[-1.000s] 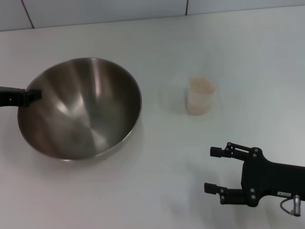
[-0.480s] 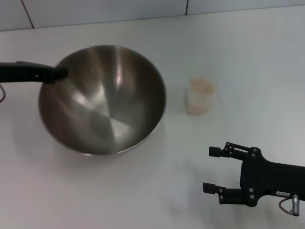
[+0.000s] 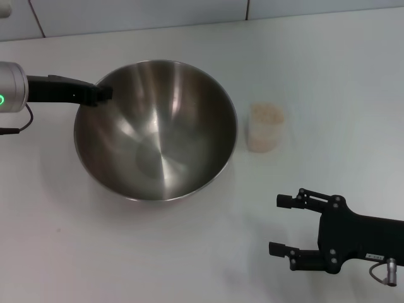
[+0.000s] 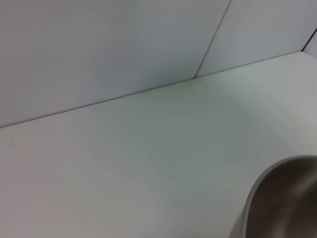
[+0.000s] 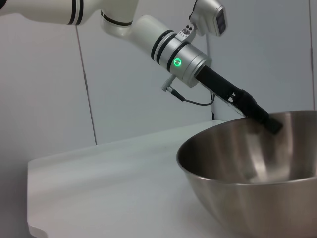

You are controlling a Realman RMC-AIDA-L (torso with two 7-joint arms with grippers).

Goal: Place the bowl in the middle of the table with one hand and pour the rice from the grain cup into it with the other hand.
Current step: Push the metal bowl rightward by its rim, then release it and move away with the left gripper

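The steel bowl (image 3: 164, 132) is at the middle-left of the white table (image 3: 126, 252), tilted a little. My left gripper (image 3: 101, 93) is shut on its far-left rim; the right wrist view shows that grip (image 5: 271, 123) on the bowl (image 5: 247, 173). An edge of the bowl (image 4: 282, 198) shows in the left wrist view. The clear grain cup (image 3: 265, 127) stands upright just right of the bowl, filled with pale rice (image 3: 266, 114). My right gripper (image 3: 275, 225) is open and empty near the front right, well short of the cup.
A tiled wall (image 3: 139, 16) runs along the table's far edge. The left arm (image 5: 163, 42) reaches in over the table's left side, with a cable hanging from it.
My left gripper has carried the bowl to the right, toward the table's middle and closer to the cup. The right gripper and the cup have not moved.
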